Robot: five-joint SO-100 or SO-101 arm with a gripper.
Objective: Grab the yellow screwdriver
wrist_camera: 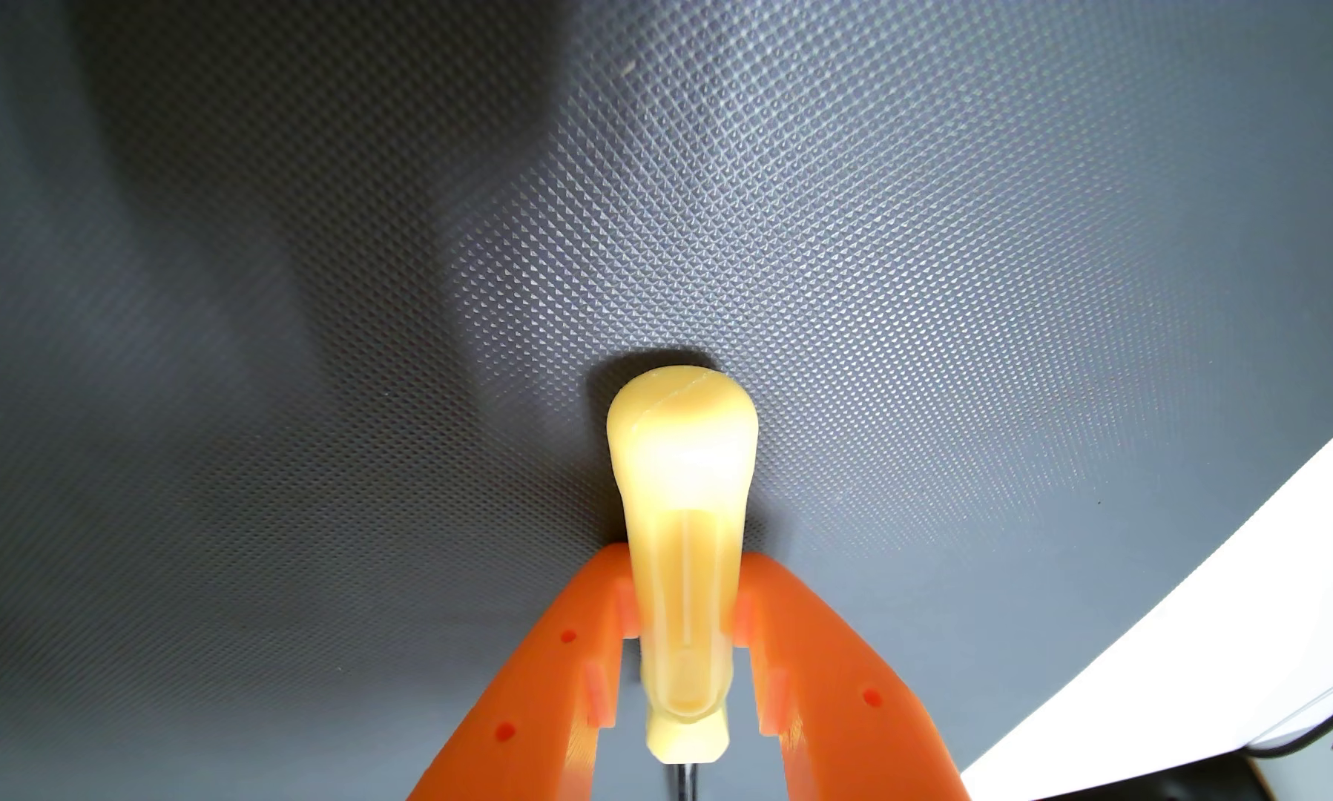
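In the wrist view the yellow screwdriver (682,554) fills the lower middle, its pale translucent handle pointing away from the camera and its rounded butt end toward the top. A short piece of dark shaft shows below the handle at the bottom edge. My orange gripper (685,562) rises from the bottom edge with one finger (570,662) left of the handle and the other to its right. Both fingertips press against the handle's sides, so the gripper is shut on it. A dark shadow lies on the mat right under the handle's butt end.
A dark grey mat (879,231) with a fine diamond texture covers most of the view. Its edge runs diagonally at the lower right, where a white surface (1226,616) begins, with a dark cable (1310,743) on it.
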